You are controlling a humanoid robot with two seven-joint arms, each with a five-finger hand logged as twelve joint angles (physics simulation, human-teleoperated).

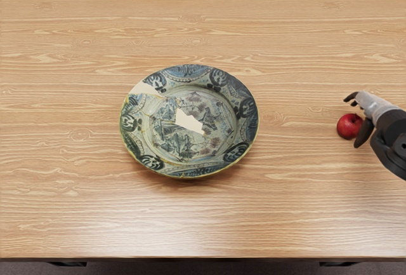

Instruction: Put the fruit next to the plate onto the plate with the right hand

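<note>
Nearest to me runs the front edge of the light-grained wooden table (203, 224), seen from the head view, the only one on offer. At its middle sits the round ceramic plate with dark blue-green patterning and pale chipped patches (245, 107), and nothing lies on it.

Well off to the plate's right, close to the picture's edge, is the small glossy red fruit (348, 126), resting on the table. The right hand (369, 114) comes in from that side and sits just beside the fruit on its far side from the plate. Its dark fingers (365, 133) are spread, one above the fruit and one below, and hold nothing. I cannot tell whether any of them touches it.

A round fruit on a smooth table looks ready to roll, I'd say. If one finger meets it before the other, it may be nudged leftward out of the hand's reach, or squirt free as the fingers close.

It is nearly a ball, with no long axis to speak of. Which way its stem end points is too small to make out.
</note>
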